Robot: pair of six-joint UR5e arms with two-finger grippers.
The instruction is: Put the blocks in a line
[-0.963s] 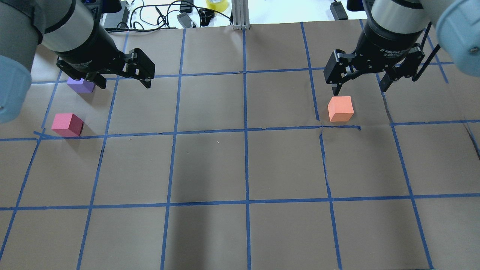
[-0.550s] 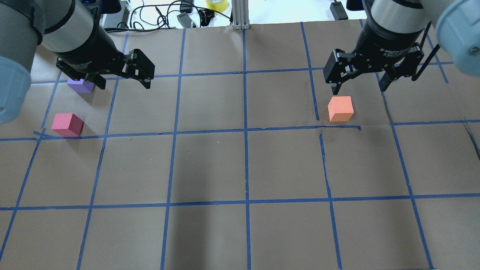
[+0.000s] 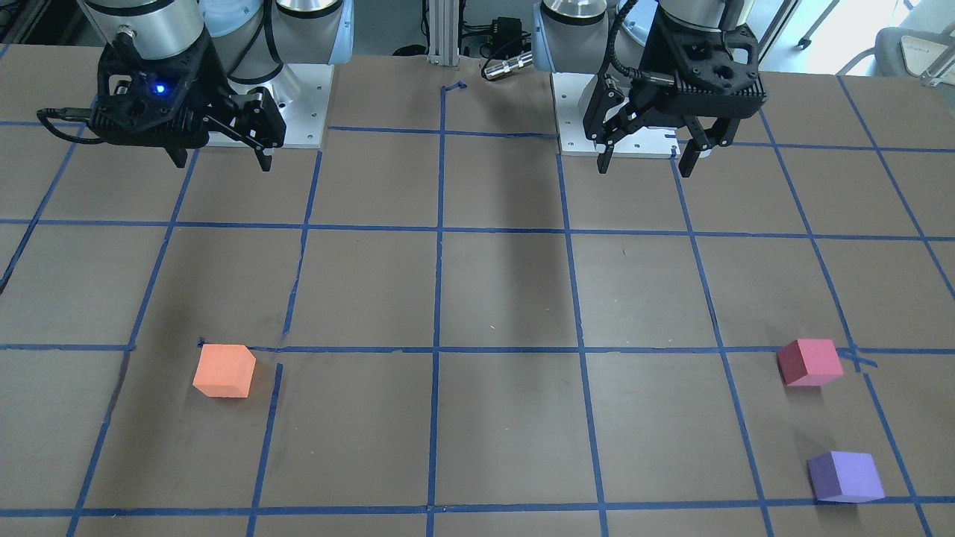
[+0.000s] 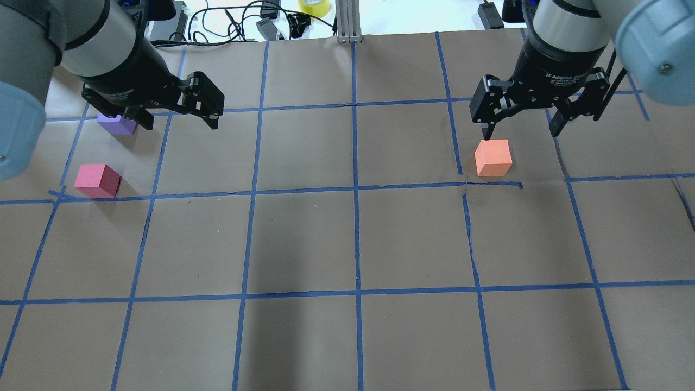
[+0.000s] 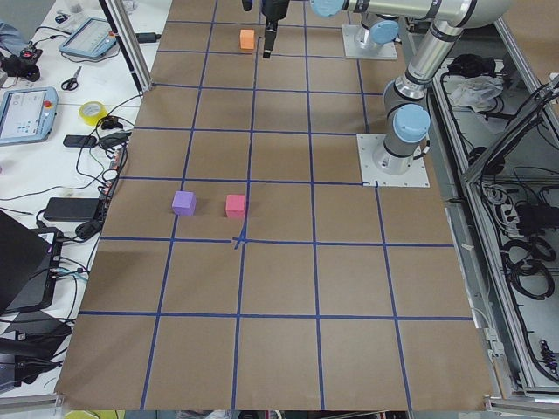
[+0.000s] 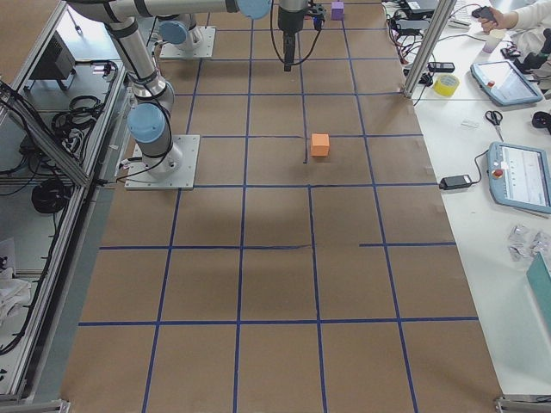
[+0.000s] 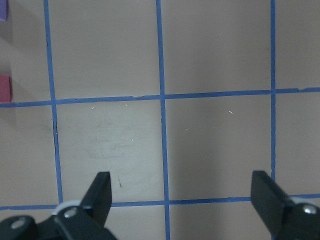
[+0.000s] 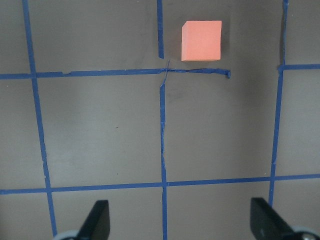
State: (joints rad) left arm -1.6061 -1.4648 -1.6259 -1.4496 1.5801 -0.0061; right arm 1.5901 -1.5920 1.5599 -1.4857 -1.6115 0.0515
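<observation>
The orange block (image 4: pixel 493 157) (image 3: pixel 224 370) sits on the table's right half; it also shows in the right wrist view (image 8: pixel 201 40). The pinkish-red block (image 4: pixel 98 180) (image 3: pixel 809 362) and the purple block (image 4: pixel 117 124) (image 3: pixel 845 476) sit apart at the far left. My right gripper (image 4: pixel 521 132) (image 3: pixel 223 162) (image 8: pixel 181 222) is open and empty, high above the table near the orange block. My left gripper (image 4: pixel 176 120) (image 3: pixel 644 168) (image 7: pixel 182 195) is open and empty, high up and to the right of the purple block.
The table (image 4: pixel 353 244) is brown paper with a blue tape grid. At its far edge stand an aluminium post (image 4: pixel 347 21), cables and a yellow tape roll (image 4: pixel 314 6). Tablets and tools lie on a side bench (image 6: pixel 508 172).
The right arm's wrist has shifted slightly over the orange block. The left arm and all three blocks have not moved.
</observation>
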